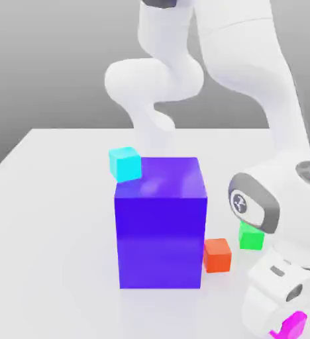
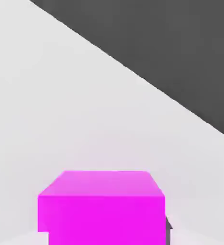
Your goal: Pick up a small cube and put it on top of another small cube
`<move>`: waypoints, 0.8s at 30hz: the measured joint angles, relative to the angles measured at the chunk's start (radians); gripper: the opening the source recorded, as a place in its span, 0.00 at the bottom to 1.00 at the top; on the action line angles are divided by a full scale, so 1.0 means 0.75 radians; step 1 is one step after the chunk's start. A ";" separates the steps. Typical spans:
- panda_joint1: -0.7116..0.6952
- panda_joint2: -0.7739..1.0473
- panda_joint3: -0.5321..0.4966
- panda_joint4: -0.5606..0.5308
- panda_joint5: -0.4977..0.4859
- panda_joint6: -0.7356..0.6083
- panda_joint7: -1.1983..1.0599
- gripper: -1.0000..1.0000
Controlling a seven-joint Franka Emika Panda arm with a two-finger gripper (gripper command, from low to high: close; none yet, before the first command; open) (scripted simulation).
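White and glossy, the bench (image 1: 51,198) stretches under a grey backdrop. The white arm (image 1: 263,86) arches up from behind and bends steeply down toward the near corner at the exterior view's right, wrist low by the surface. Its fingers (image 1: 291,327) are clenched around the small magenta cube (image 1: 294,326), which sits low by the bench there. A big blue-purple block (image 1: 161,225) stands mid-bench, a cyan cube (image 1: 125,164) on top of it, an orange-red cube (image 1: 217,255) and a green cube (image 1: 251,236) beside it.
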 joint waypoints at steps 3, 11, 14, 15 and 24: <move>-0.031 -0.131 0.042 -0.031 0.054 -0.100 -0.039 0.00; 0.051 -0.510 0.175 -0.383 0.248 -0.118 0.165 0.00; 0.125 -0.655 0.222 -0.528 0.342 -0.112 0.243 0.00; 0.158 -0.703 0.227 -0.576 0.374 -0.110 0.268 0.00; 0.212 -0.970 0.317 -0.902 0.487 -0.044 0.514 0.00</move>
